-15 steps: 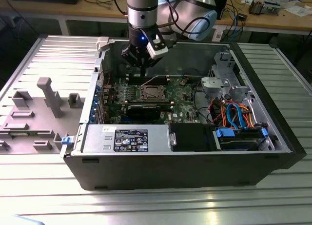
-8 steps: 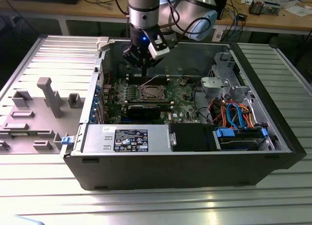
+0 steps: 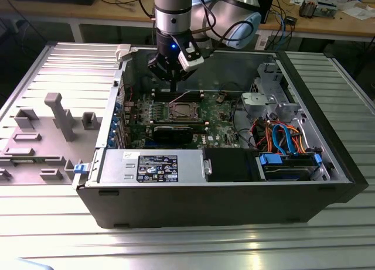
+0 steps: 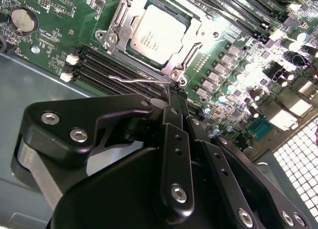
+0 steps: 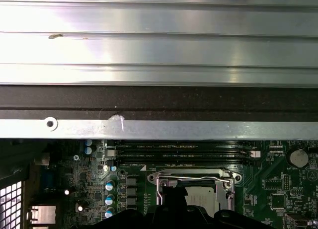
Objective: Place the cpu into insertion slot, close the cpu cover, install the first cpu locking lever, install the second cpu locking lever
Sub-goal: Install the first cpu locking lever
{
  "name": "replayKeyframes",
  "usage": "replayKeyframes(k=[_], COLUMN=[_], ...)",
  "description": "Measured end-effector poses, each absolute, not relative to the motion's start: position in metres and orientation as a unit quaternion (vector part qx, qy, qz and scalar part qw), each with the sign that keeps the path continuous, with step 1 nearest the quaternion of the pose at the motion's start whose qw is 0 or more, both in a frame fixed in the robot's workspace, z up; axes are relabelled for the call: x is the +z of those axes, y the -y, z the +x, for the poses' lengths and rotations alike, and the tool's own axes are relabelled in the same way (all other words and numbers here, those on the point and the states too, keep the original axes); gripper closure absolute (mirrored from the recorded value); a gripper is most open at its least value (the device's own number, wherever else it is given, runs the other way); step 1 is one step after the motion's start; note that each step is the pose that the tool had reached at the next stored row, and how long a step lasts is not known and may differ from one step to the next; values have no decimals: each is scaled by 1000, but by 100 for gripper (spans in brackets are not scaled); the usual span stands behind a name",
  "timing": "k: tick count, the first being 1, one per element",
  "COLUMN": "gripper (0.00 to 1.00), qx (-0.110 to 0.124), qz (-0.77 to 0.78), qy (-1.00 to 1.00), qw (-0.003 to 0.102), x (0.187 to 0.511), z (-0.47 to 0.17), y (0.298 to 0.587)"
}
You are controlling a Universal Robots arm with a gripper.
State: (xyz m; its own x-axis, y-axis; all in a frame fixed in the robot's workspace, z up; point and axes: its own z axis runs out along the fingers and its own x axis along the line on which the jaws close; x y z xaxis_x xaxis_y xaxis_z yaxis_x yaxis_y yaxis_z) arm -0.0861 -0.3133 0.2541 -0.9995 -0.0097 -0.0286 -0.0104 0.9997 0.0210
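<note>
The cpu (image 4: 158, 33) lies flat in the insertion slot (image 4: 112, 42) on the green board, its grey metal top showing. The silvery cpu cover (image 4: 195, 42) is folded down over it and frames its edges. A thin wire locking lever (image 4: 133, 79) runs along the socket's side by the memory slots, lifted slightly off the board. My gripper (image 4: 174, 90) is shut, and its narrow tips sit right at the lever's hinge end. In the exterior view my gripper (image 3: 174, 89) hangs just behind the socket (image 3: 181, 110). The first wrist view shows the lever (image 5: 194, 178) across the socket edge.
Black memory slots (image 4: 99, 72) run beside the socket. A long black graphics card (image 3: 173, 132) lies in front of it, then the power supply (image 3: 152, 164). Orange and blue cables (image 3: 281, 138) and a drive cage fill the exterior view's right. The case wall (image 5: 159, 129) stands close behind.
</note>
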Motion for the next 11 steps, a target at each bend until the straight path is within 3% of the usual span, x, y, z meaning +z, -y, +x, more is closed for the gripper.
replayKeyframes(k=[11], gripper=[89], qx=[24], qz=[0], qy=[-1000], qw=[14], x=[244], z=[-81], y=[314])
